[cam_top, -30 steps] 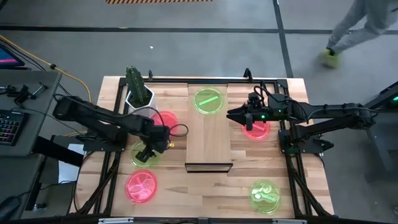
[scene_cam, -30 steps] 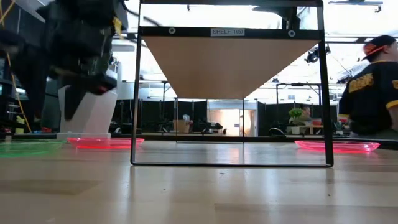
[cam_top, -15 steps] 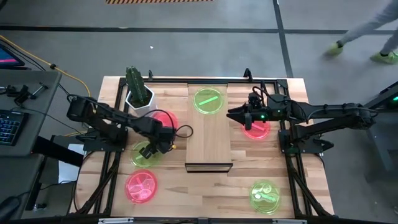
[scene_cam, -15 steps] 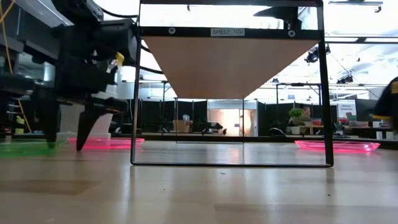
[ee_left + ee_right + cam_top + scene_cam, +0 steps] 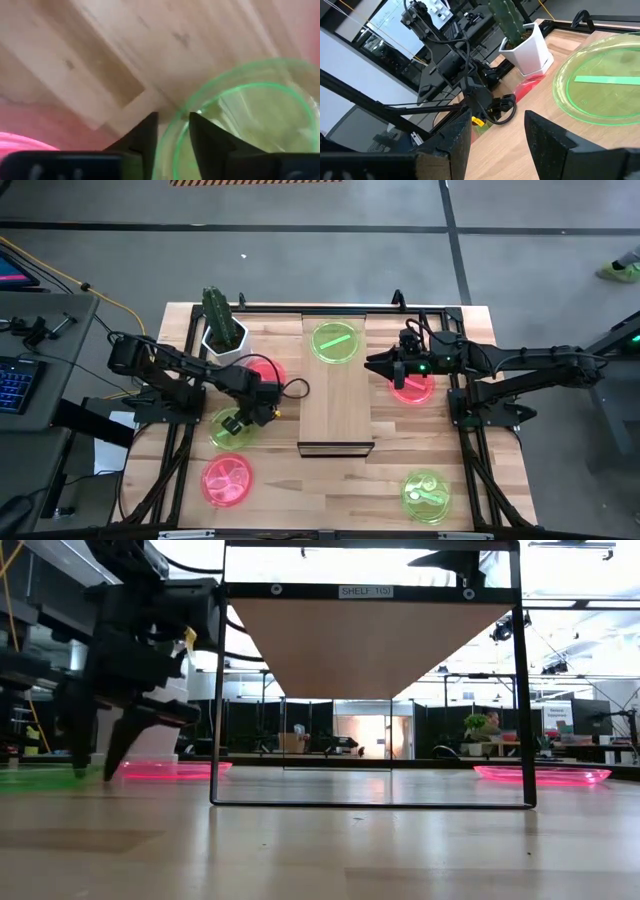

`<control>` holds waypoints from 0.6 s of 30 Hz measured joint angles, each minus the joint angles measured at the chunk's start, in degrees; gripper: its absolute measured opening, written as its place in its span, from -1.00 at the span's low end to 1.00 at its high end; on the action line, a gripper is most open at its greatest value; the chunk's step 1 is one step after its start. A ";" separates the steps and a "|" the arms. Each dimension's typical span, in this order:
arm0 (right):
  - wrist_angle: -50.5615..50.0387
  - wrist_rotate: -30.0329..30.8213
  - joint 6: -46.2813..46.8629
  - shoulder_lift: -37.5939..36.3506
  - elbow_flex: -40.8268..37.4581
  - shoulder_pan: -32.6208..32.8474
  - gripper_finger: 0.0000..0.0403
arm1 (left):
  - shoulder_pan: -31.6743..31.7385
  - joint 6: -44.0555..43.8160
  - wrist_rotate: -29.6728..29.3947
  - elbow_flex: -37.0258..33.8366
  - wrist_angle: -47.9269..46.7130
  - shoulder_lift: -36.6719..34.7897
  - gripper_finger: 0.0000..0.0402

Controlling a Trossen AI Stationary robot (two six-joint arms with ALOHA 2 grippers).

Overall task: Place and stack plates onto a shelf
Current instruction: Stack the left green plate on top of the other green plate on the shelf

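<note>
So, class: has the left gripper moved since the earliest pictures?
Yes. In the high view the left gripper has shifted slightly toward the shelf and settled over the green plate beside it, fingers open astride its rim.

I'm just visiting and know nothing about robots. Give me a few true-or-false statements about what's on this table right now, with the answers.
1. One green plate already lies on the shelf. True.
2. The left hand is over a pink plate. False: it is down at a green plate on the tabletop, its open fingers straddling that plate's rim.
3. The right hand holds a plate above the shelf. False: it is open and holds nothing, beside the shelf near a pink plate.
4. A cactus in a white pot stands at the far left of the table. True.
5. All six plates are stacked together. False: the five seen off the shelf lie apart on the tabletop.
</note>
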 joint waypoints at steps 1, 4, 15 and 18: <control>0.01 0.00 -0.01 0.00 0.01 0.00 -0.18 | -0.22 -0.01 0.44 0.00 -0.17 0.01 -0.63; 0.00 0.03 -0.13 0.00 0.00 0.00 -0.18 | -0.60 -0.03 0.65 0.00 -0.88 0.01 -0.81; 0.00 0.13 -0.15 0.00 0.00 0.00 -0.18 | 3.74 -2.73 1.38 4.68 -10.42 -2.66 -0.99; -0.15 0.13 -0.13 0.00 0.00 0.00 -0.18 | 6.10 -3.50 3.49 7.08 -15.67 -5.93 -1.00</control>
